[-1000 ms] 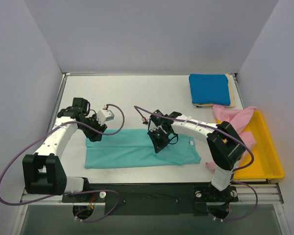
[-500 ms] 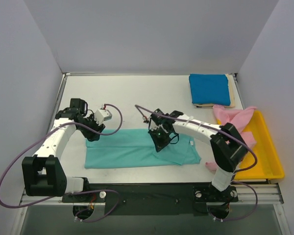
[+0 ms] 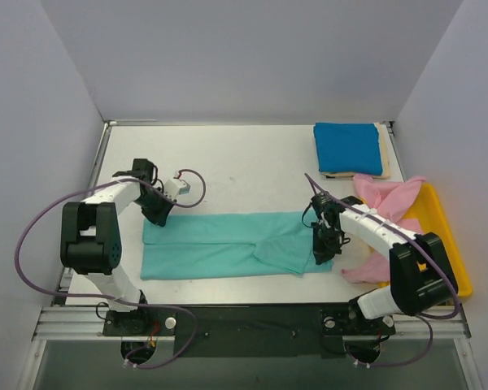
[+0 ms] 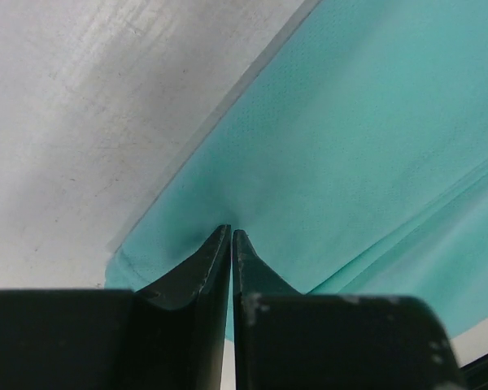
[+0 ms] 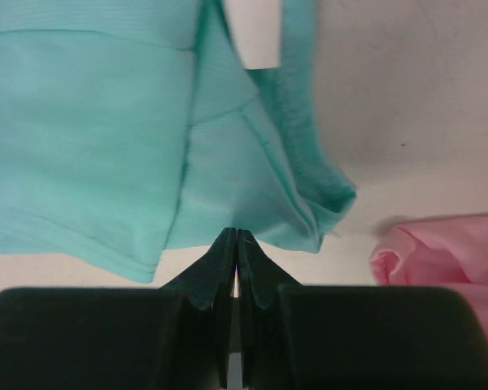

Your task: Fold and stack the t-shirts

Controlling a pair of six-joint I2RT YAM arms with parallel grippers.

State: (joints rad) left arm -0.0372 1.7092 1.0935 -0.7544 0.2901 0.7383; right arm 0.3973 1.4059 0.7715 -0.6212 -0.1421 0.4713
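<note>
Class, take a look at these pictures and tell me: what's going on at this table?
Two robot arms are working on the teal-green t-shirt, spread flat along the table. The left tool is shut on its far-left corner, the right tool shut on its right end. A folded blue t-shirt lies on a cream t-shirt at the far right corner. The pink t-shirt is rumpled, draped over the yellow tray.
</note>
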